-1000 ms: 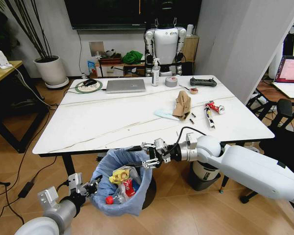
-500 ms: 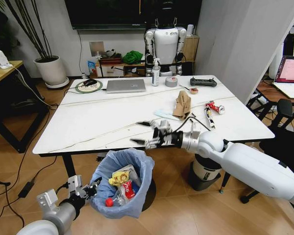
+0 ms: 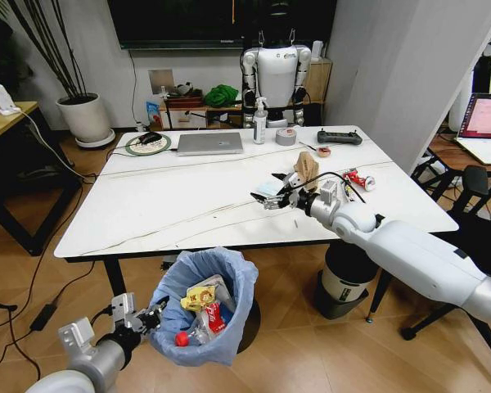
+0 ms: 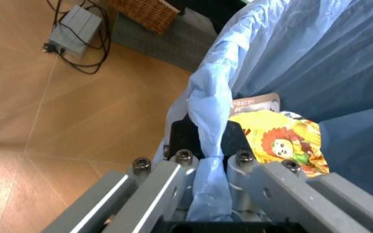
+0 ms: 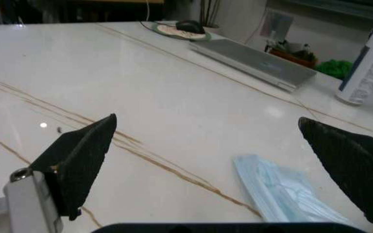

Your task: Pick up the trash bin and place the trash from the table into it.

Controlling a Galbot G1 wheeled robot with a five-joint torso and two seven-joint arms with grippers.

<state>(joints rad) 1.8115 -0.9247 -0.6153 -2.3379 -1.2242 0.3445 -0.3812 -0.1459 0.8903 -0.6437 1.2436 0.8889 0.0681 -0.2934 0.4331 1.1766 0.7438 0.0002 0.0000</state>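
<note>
Since a second ago the right gripper has moved in from the table's near edge and now hovers over the table with its fingers spread wide and empty, just short of a flat pale-blue packet. The left gripper, low beside the floor, stays clamped on the bin's blue bag rim. The bin stands under the table's near edge, holding a yellow snack pack. On the table's right part lie one torn brown cardboard piece and two red-white packs. No writing is legible. The tabletop's left half is bare but for a laptop and a mouse on a round pad near the far edge.
</note>
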